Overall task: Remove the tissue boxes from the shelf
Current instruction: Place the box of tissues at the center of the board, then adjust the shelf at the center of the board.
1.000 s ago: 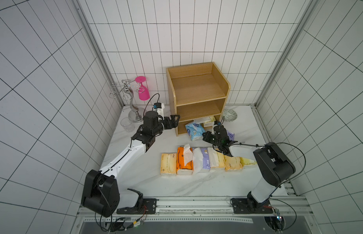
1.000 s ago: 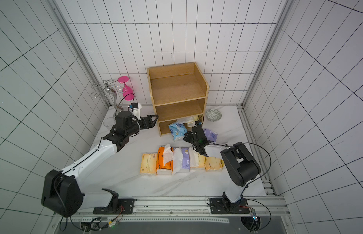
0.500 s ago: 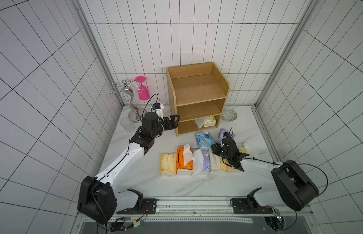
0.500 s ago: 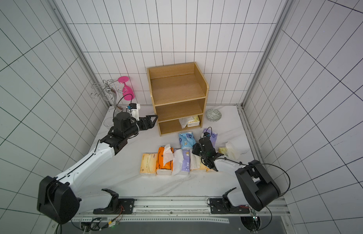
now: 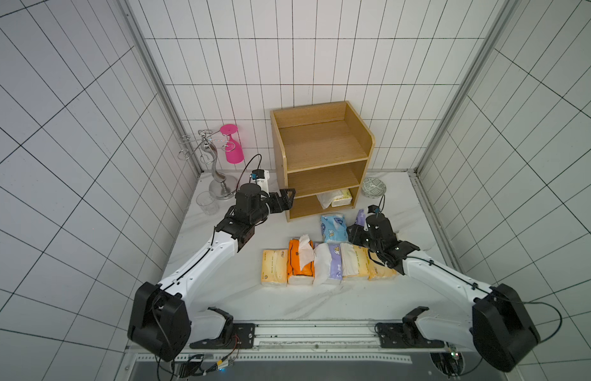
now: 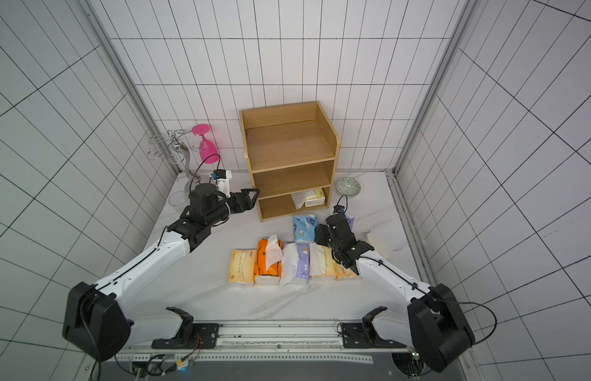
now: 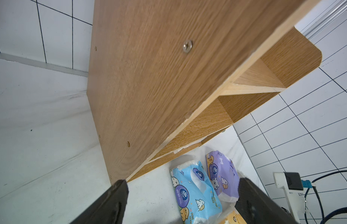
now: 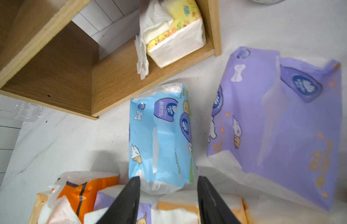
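The wooden shelf [image 5: 320, 158] [image 6: 287, 155] stands at the back. One cream-yellow tissue pack [image 5: 335, 198] [image 8: 180, 38] lies on its bottom tier; the upper tiers are bare. On the table in front lie a light blue pack [image 5: 333, 228] [image 8: 161, 135] and a purple pack [image 5: 360, 217] [image 8: 281, 116]. Several more packs [image 5: 320, 265] form a row nearer the front. My right gripper [image 5: 352, 232] [image 8: 168, 181] is open at the blue pack's near end, not gripping it. My left gripper [image 5: 289, 198] [image 7: 183, 183] hangs open and empty beside the shelf's left side panel [image 7: 159, 77].
A silver wire stand [image 5: 208, 155] holding a pink glass [image 5: 233, 148] stands at the back left, with a clear glass [image 5: 207, 203] beside it. A patterned bowl [image 5: 373, 187] sits right of the shelf. Another pale pack [image 6: 378, 242] lies behind the right arm.
My right gripper carried the light blue pack from the shelf front toward the row, set it on the table and opened. The left arm has barely moved.
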Available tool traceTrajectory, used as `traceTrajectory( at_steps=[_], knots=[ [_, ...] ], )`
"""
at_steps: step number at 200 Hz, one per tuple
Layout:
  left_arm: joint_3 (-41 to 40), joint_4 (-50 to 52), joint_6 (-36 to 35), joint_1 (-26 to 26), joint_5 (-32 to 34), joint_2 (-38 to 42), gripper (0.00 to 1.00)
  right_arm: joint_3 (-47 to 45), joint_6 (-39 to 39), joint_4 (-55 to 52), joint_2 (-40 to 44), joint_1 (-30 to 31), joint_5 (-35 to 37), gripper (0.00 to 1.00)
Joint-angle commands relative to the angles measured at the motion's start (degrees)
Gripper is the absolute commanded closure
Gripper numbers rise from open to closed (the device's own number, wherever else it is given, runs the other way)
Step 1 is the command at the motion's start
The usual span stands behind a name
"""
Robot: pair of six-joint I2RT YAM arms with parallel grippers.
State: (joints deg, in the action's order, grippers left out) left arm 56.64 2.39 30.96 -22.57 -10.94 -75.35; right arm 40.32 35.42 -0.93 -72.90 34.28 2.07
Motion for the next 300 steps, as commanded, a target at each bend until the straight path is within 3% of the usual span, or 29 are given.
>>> traceTrajectory(
  at_steps=[1, 40, 89, 186, 214, 257, 300],
  knots=[
    [2.27, -2.44, 0.57, -0.19, -0.09, -2.51, 0.07, 5.71, -2.65, -1.07, -6.27, -0.44, -2.81, 0.52],
    [3.91, -4.29, 1.25, 0.53, 0.43, -6.22, 0.07, 14.77, -3.10, 0.31, -19.04, -0.36, -5.61, 0.58],
    [6.75, -6.66, 2.24, 4.03, -0.94, -10.76, 0.07, 15.47, -1.61, 4.47, -26.78, -0.40, -6.92, 0.61],
    [11.60, -7.09, 1.55, 10.77, -8.18, -18.44, 0.08, 9.28, 1.63, 2.97, -18.45, -1.17, -0.74, 0.68],
    [9.79, -8.61, 1.31, 11.05, -9.47, -17.19, 0.08, 11.38, 5.07, 7.34, -16.88, -1.20, -2.06, 0.62],
    [8.22, -8.93, 0.60, 10.98, -9.70, -15.20, 0.08, 18.77, 13.14, 10.33, -22.70, -1.15, 1.73, 0.53],
    [7.91, -8.21, -0.23, 11.05, -9.47, -14.04, 0.08, 17.80, 23.29, 24.97, -29.41, -1.06, 5.06, 0.48]
  ],
)
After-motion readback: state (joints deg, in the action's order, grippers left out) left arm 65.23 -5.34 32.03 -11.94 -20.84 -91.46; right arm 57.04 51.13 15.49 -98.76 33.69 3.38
